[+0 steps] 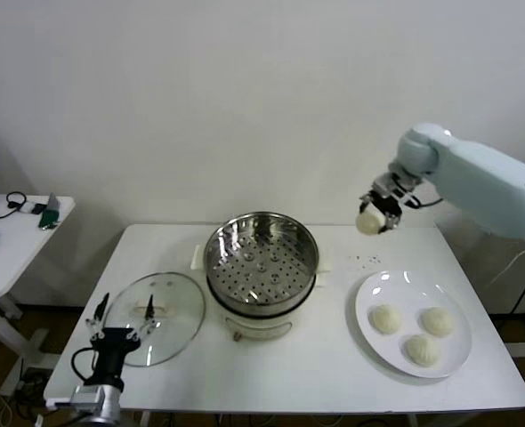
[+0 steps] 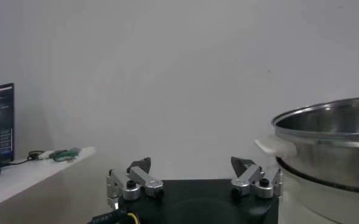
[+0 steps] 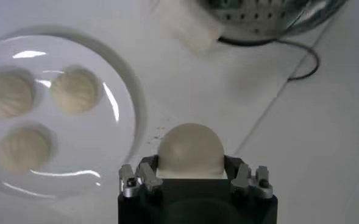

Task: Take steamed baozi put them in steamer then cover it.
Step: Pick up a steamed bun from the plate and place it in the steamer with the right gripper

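Observation:
My right gripper (image 1: 371,220) is shut on one off-white baozi (image 3: 190,150) and holds it in the air, above the table's far right, between the steamer (image 1: 261,252) and the white plate (image 1: 369,329). Three more baozi (image 1: 386,318) lie on that plate, also seen in the right wrist view (image 3: 75,90). The shiny steamer basket is empty and uncovered at the table's middle; its rim shows in the left wrist view (image 2: 325,122). The glass cover (image 1: 169,307) lies flat on the table left of the steamer. My left gripper (image 1: 120,313) is open and idle at the front left, near the cover's edge.
A white side table (image 1: 13,240) with cables and small items stands at the far left. A black cord (image 3: 301,61) runs from the pot across the table behind it. A few dark specks lie on the table near the plate (image 1: 365,260).

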Tool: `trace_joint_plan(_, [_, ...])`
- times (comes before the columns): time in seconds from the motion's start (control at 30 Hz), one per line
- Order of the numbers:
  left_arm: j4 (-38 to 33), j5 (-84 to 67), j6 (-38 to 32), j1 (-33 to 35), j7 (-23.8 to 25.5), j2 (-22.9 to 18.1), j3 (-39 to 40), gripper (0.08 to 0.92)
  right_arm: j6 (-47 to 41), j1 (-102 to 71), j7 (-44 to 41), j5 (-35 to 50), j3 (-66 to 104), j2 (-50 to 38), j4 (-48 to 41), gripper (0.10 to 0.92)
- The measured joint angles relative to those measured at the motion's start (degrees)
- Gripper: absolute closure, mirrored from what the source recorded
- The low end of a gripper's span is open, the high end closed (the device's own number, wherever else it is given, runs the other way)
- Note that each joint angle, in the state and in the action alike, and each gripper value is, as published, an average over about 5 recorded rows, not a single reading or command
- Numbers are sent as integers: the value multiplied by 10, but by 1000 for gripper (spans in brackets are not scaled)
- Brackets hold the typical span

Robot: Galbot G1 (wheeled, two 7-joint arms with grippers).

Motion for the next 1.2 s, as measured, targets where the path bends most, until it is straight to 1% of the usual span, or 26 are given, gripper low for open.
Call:
trace_joint_plan(0.33, [-1,-3,0,7,-2,4,1,177,68,15,6,-51,-10,113,6,313])
trace_joint_plan(0.7, [-9,-12,1,14,-3,12,-6,177,121,-31,8,-100,-2,223,-59,305])
trace_joint_plan(0.93, [-15,-26,6,12,-5,15,-13,177,144,-66,9,-126,1,268,-106,300])
trace_joint_plan(1.2, [-18,-32,12,7,-5,15,-13,177,155,-92,8,-146,1,290,-135,296])
